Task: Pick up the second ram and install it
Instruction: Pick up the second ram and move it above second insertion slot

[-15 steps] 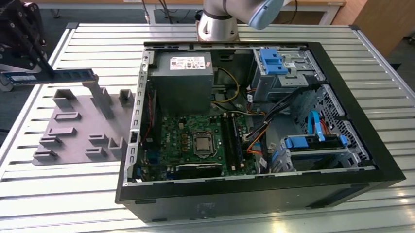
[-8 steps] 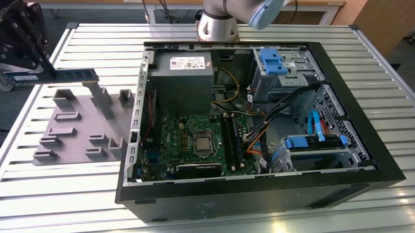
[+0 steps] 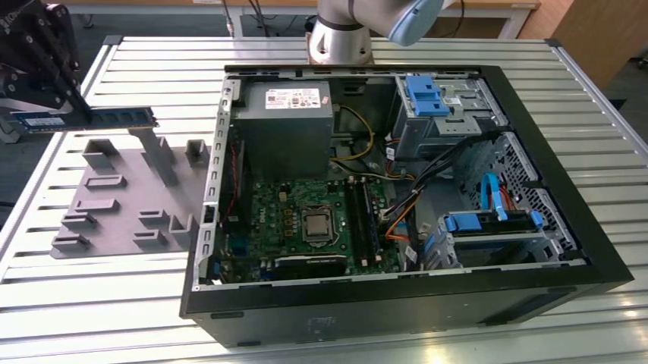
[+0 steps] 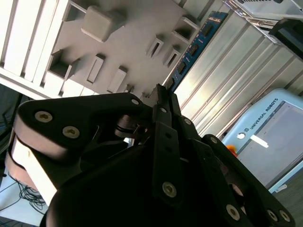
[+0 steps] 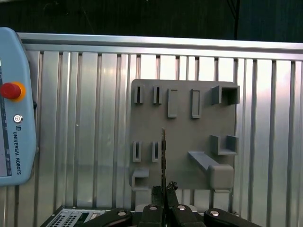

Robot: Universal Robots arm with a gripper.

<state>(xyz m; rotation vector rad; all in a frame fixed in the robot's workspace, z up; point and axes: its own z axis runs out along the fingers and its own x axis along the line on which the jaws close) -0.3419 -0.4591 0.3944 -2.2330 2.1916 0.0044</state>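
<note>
Exterior view, upper left of the frame: gripper [image 3: 73,106] jaws clenched on second ram [image 3: 111,117], strip level over grey holder tray [image 3: 111,220], computer case [image 3: 405,307] at frame centre

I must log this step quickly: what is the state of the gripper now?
The gripper is closed, holding the second ram.
</note>
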